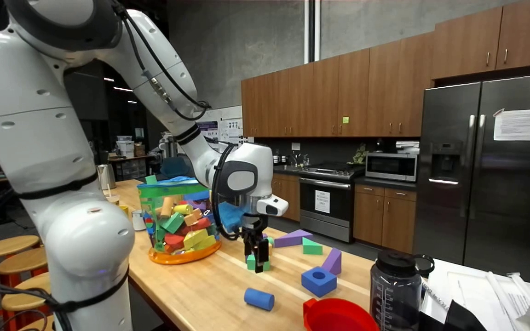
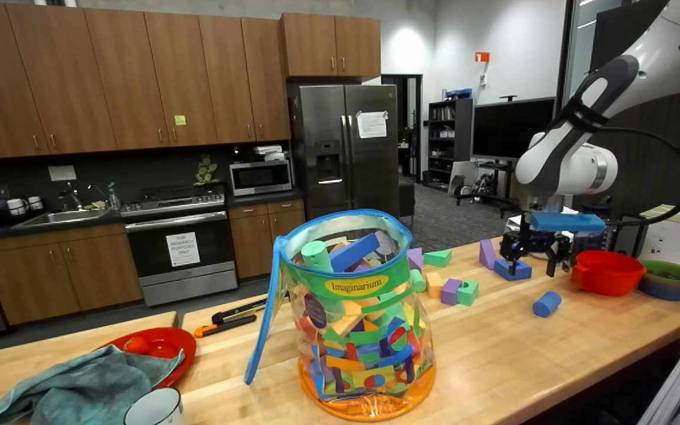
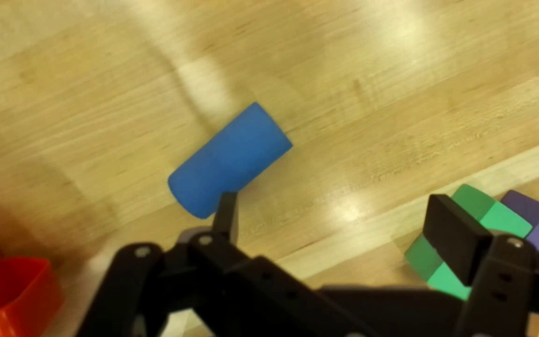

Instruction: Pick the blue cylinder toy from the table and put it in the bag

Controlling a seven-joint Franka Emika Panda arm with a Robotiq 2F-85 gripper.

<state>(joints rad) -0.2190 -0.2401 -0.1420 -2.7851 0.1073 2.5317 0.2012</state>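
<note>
The blue cylinder toy [image 1: 259, 299] lies on its side on the wooden table; it also shows in an exterior view [image 2: 546, 304] and in the wrist view [image 3: 229, 161]. The bag [image 2: 316, 284], see-through with a green top band and orange base, stands on the table full of toy blocks, its lid open; it also shows in an exterior view [image 1: 185, 261]. My gripper [image 3: 332, 210] is open and empty above the table, pointing down. In the wrist view one fingertip overlaps the cylinder's near end, but the gripper is apart from it. The gripper shows in both exterior views [image 1: 256, 263] [image 2: 532, 271].
A red bowl [image 2: 608, 274] is beside the cylinder. A blue block with a hole [image 1: 319, 281] lies behind it. Green [image 2: 467, 293] and purple [image 2: 450, 291] blocks stand between cylinder and bag. A dark bottle [image 1: 394, 294] stands near the bowl. A towel [image 2: 80, 383] lies beyond the bag.
</note>
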